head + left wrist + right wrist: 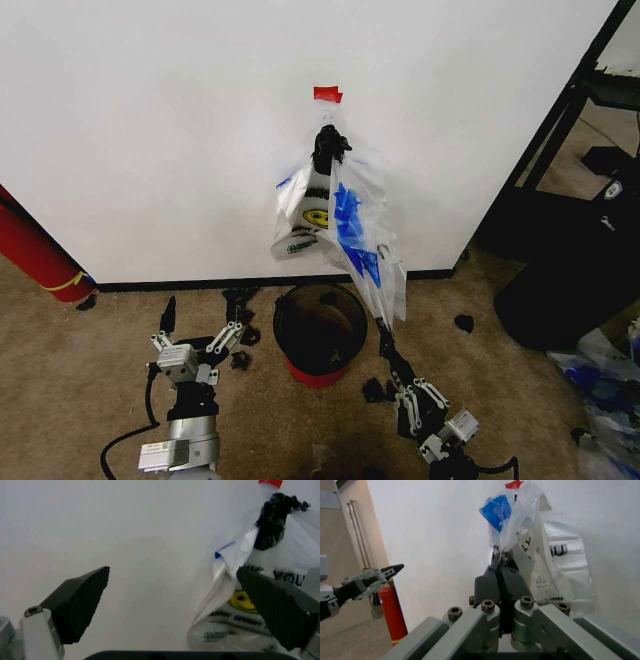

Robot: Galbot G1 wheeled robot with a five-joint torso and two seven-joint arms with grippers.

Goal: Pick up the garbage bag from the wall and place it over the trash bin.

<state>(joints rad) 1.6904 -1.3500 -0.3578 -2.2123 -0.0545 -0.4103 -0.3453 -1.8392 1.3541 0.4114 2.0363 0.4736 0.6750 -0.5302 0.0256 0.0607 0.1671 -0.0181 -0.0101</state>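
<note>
Several garbage bags hang in a bunch from a hook point(328, 145) on the white wall point(150, 130), under a bit of red tape point(327, 94). My right gripper point(384, 332) is shut on the lower edge of the front garbage bag point(360, 240), which stretches from the hook down to the pinch point(498, 560). The round black trash bin point(320, 328) with a red base stands on the carpet below the bags, just left of that gripper. My left gripper point(198, 322) hovers open left of the bin, and its fingers point(80, 603) face the wall and a hanging bag point(250, 603).
A red fire extinguisher point(35, 255) leans against the wall at far left. Black scraps point(240, 300) lie by the baseboard. A large black bag point(570, 270) and a black shelf frame point(560, 110) stand at right, with loose plastic bags point(600, 385) on the floor.
</note>
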